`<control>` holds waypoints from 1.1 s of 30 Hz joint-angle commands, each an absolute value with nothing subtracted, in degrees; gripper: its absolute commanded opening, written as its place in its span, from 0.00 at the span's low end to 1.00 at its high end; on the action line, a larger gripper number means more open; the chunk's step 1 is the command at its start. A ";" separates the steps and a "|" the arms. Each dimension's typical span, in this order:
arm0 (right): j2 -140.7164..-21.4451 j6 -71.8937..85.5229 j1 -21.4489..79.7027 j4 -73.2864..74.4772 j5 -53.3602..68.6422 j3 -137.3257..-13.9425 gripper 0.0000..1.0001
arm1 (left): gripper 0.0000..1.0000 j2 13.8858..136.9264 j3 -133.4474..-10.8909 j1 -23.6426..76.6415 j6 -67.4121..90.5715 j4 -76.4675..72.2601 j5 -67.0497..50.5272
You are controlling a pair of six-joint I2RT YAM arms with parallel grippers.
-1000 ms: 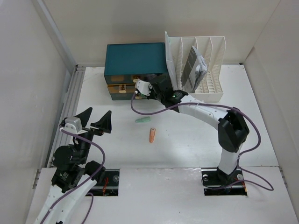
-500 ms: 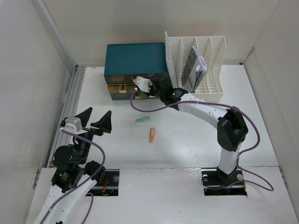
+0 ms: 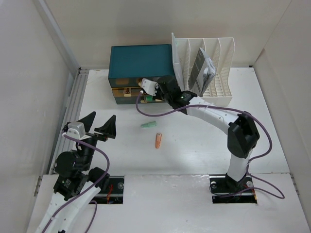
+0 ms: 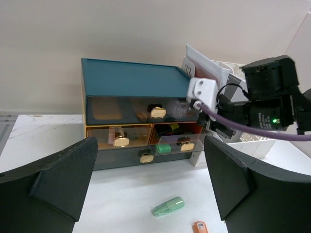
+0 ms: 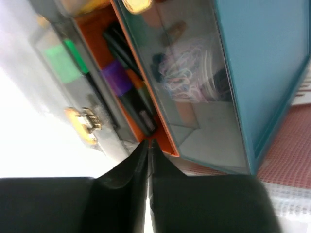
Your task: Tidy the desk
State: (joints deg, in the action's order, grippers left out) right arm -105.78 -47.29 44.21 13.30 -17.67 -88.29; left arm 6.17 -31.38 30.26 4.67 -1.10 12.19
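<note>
The white desk (image 3: 194, 155) carries a teal drawer box (image 3: 141, 60) at the back. A small orange drawer (image 4: 177, 141) on its right side is pulled out, with pens and a green piece (image 4: 164, 148) inside. My right gripper (image 3: 162, 93) is at that drawer; in the right wrist view its jaws (image 5: 148, 144) are pressed together, tips against the orange drawer's edge (image 5: 163, 141), nothing visible between them. A pale green highlighter (image 3: 148, 124) and a small orange item (image 3: 158, 140) lie loose mid-desk. My left gripper (image 3: 99, 127) stands wide open, left of them and empty.
A white slotted file rack (image 3: 214, 73) with a booklet (image 3: 201, 70) stands right of the drawer box. The right arm (image 3: 214, 116) arcs across the desk's right half. White walls enclose the desk; a rail (image 3: 73, 111) runs along the left edge.
My right gripper has moved a little farther toward the drawer box and its jaws have come together. The left arm and the loose items have not moved.
</note>
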 commanded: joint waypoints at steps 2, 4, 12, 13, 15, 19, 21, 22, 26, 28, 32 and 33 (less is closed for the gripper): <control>-99.58 -44.47 43.16 15.72 -4.01 -89.03 0.00 | 0.88 5.98 -31.29 30.15 3.78 -4.57 11.51; -100.19 -44.47 42.54 20.89 1.91 -90.69 0.00 | 0.88 5.98 -31.29 30.15 3.78 -4.57 11.51; -109.59 -44.92 38.94 34.63 16.52 -99.93 0.00 | 0.88 5.98 -31.29 30.15 3.78 -4.57 11.51; -109.60 -44.91 38.94 34.63 16.52 -100.45 0.00 | 0.88 5.98 -31.29 30.15 3.78 -4.57 11.51; -110.91 -42.98 38.94 32.18 15.13 -100.46 0.00 | 0.88 5.98 -31.29 30.15 3.78 -4.57 11.51; -113.90 -41.75 38.41 31.64 13.10 -102.21 0.00 | 0.88 5.98 -31.29 30.15 3.78 -4.57 11.51; -114.43 -40.61 38.41 31.12 11.70 -102.83 0.00 | 0.88 5.98 -31.29 30.15 3.78 -4.57 11.51; -115.13 -39.56 38.41 29.20 9.95 -102.83 0.00 | 0.88 5.98 -31.29 30.15 3.78 -4.57 11.51; -114.44 -37.97 38.41 23.57 3.54 -99.76 0.00 | 0.88 5.98 -31.29 30.15 3.78 -4.57 11.51; -113.91 -36.66 38.41 19.71 0.98 -97.75 0.00 | 0.88 5.98 -31.29 30.15 3.78 -4.57 11.51; -112.85 -35.87 38.41 13.30 -6.40 -95.28 0.00 | 0.88 5.98 -31.29 30.15 3.78 -4.57 11.51; -112.85 -35.86 38.41 12.58 -8.77 -94.75 0.00 | 0.88 5.98 -31.29 30.15 3.78 -4.57 11.51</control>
State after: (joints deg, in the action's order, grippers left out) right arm -113.93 -37.80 38.92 18.59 0.27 -96.47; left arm 6.17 -31.38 30.26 4.34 -1.10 12.19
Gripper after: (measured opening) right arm 0.009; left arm 0.884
